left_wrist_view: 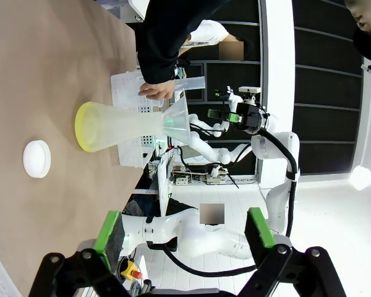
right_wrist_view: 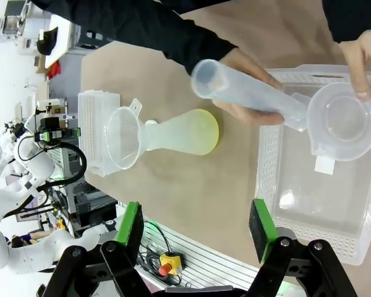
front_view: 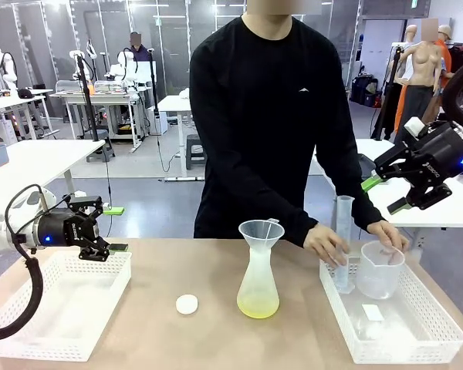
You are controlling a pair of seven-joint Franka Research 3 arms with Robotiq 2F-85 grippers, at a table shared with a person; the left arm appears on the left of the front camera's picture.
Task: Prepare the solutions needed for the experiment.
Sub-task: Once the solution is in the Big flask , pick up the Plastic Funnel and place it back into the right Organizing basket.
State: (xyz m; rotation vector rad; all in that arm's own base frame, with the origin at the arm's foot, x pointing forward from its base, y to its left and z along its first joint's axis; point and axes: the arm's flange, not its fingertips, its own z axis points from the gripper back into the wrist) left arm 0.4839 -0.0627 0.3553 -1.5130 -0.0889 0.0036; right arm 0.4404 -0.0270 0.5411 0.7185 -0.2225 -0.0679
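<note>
Table: brown top (front_view: 216, 339) shared with a person standing at the far side, with an open workshop behind.
Solution: a shallow pale yellow-green pool (front_view: 258, 310) at the bottom of a frosted flask (front_view: 258, 274). The flask stands upright mid-table with a funnel (front_view: 260, 230) seated in its neck.
Cap: a small white disc (front_view: 187, 304) on the table near the flask.
Person: one hand (front_view: 326, 243) is wrapped round an upright measuring cylinder (front_view: 344, 223). The other hand (front_view: 387, 233) rests on the rim of a clear beaker (front_view: 380, 276). Both vessels seem to stand in the right tray (front_view: 409, 351).
Left gripper: (front_view: 116, 229) fingers spread with nothing between them, hovering over the far edge of the left tray (front_view: 108, 308), well apart from the flask.
Right gripper: (front_view: 383, 195) fingers spread and empty, held in the air above the right tray, near the person's forearm.
Stage: early by the look of it, since the flask holds very little.
Risk, tipping: the funnel makes the flask top-heavy, so a brush from a sleeve or a finger could knock it over and spill the liquid.
Risk, collision: if the right gripper came down while hands are busy in that tray, it could strike them.
Risk, overflow: a hasty pour could flood the funnel.
</note>
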